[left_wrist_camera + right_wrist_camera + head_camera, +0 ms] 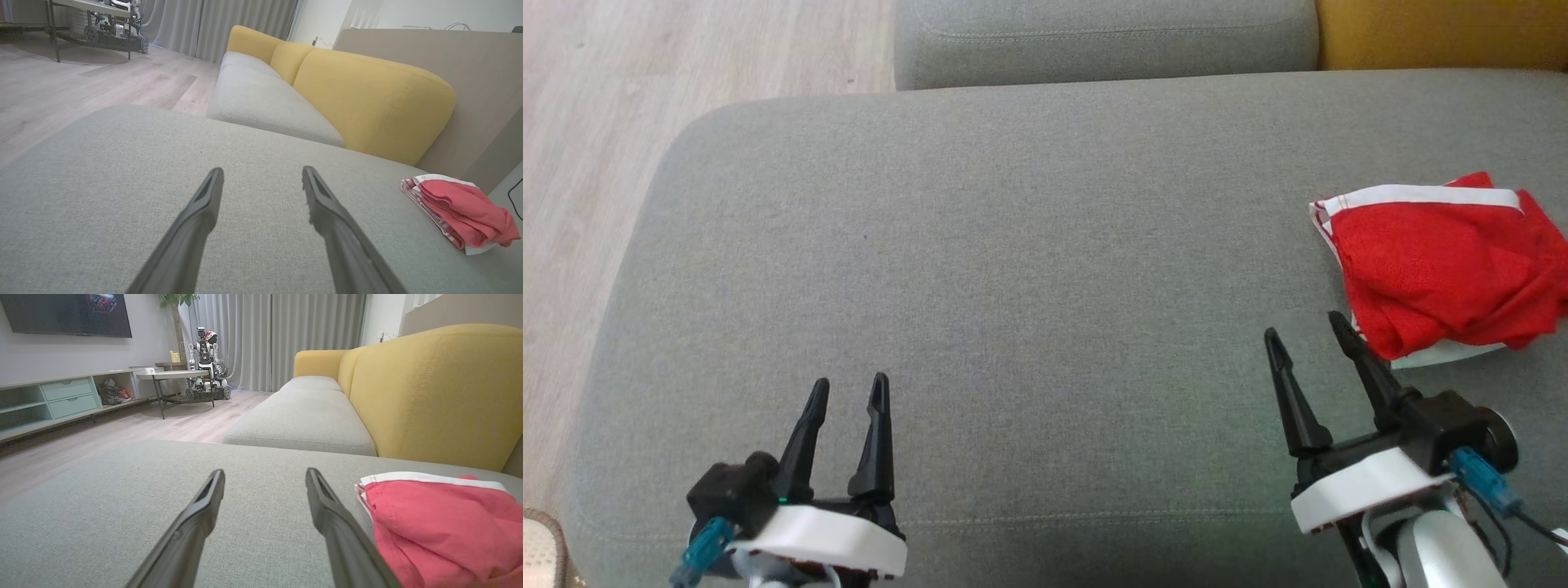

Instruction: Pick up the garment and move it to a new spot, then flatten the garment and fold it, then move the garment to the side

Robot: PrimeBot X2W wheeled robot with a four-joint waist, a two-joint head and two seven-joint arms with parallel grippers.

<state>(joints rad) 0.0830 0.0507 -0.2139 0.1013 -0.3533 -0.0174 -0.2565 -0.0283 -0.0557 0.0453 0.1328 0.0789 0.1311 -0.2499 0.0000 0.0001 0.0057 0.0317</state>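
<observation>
The garment (1445,261), red with white trim, lies in a loosely folded, rumpled heap at the right edge of the head view. It rests on the big grey cushion (1029,245) that spans most of that frame. The left tool (850,380) sits at the lower left, well apart from the garment. Its two dark fingers (876,441) are spread wide with nothing between them and point up the frame over bare fabric. The right tool (1304,325) sits at the lower right, also spread wide and empty. The tip of its finger nearer the frame's right edge is just beside the garment's lower left corner; I cannot tell whether they touch. In the right wrist view the garment lies at the lower right, close by that finger. A second cushion (1103,41) and a yellow backrest (1437,33) run along the top of the head view, with pale wood floor (605,122) at the upper left.
</observation>
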